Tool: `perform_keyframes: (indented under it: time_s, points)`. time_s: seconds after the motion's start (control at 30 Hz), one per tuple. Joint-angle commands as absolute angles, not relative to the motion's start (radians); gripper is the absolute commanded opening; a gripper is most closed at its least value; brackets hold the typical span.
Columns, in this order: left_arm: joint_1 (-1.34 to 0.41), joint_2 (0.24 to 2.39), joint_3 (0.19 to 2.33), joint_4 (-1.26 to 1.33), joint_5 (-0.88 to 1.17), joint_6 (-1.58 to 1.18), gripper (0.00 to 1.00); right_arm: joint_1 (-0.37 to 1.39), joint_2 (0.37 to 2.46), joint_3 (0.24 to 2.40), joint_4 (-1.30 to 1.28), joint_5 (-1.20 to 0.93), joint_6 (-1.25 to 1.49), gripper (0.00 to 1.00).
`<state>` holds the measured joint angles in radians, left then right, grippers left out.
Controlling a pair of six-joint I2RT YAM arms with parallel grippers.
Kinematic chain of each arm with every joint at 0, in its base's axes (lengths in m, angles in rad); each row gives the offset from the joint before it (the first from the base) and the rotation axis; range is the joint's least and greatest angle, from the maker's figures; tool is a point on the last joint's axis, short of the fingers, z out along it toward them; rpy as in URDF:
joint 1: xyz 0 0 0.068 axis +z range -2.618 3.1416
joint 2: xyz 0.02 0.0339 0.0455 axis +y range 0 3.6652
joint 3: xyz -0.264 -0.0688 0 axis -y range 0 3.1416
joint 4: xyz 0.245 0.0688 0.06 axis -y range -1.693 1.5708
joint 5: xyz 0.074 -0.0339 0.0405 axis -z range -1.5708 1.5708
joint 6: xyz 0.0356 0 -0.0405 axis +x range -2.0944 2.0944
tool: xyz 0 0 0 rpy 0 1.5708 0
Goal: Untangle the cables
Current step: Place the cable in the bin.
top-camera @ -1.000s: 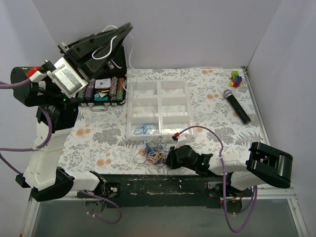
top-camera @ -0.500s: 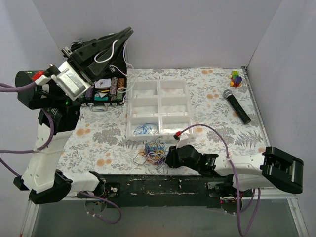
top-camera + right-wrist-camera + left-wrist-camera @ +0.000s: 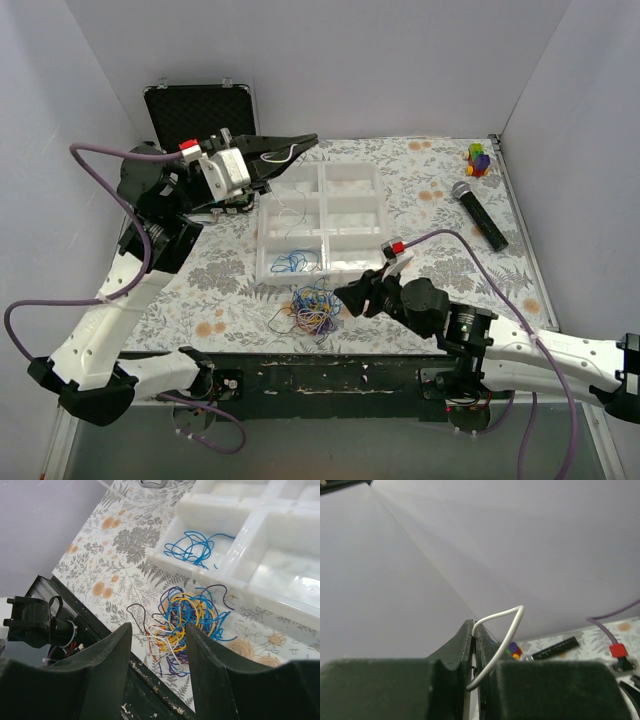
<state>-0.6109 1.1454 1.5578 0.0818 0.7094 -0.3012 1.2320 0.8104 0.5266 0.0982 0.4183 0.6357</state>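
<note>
Multicoloured cables (image 3: 313, 308) in loose tangle

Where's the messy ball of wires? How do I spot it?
Find the white tray in the middle of the flowery table. The cable tangle lies just in front of its near edge. Unlike the blue wires inside the tray, it mixes many colours.

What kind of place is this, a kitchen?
Probably a robot practice booth, not a kitchen. Plain white walls box in the table, a left arm and a right arm are bolted at its near edge, and a tangle of cables, a sorting tray and a microphone lie on it.
</note>
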Motion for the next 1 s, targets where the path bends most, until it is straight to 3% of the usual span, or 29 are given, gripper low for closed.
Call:
perform_keyframes:
  time_s: [0.0,0.4,0.97]
  points:
    - [-0.614,1.135,1.505,0.071,0.741,-0.34,0.0,1.236,0.712,0.549,-0.035,0.527,0.623,0.54]
    - [-0.634,1.275,1.437,0.149,0.77,-0.387,0.0,1.236,0.465,0.575,-0.348,0.762,0.726,0.46]
    - [-0.736,1.476,1.416,0.175,0.749,-0.325,0.0,1.236,0.371,0.64,-0.425,0.822,0.673,0.46]
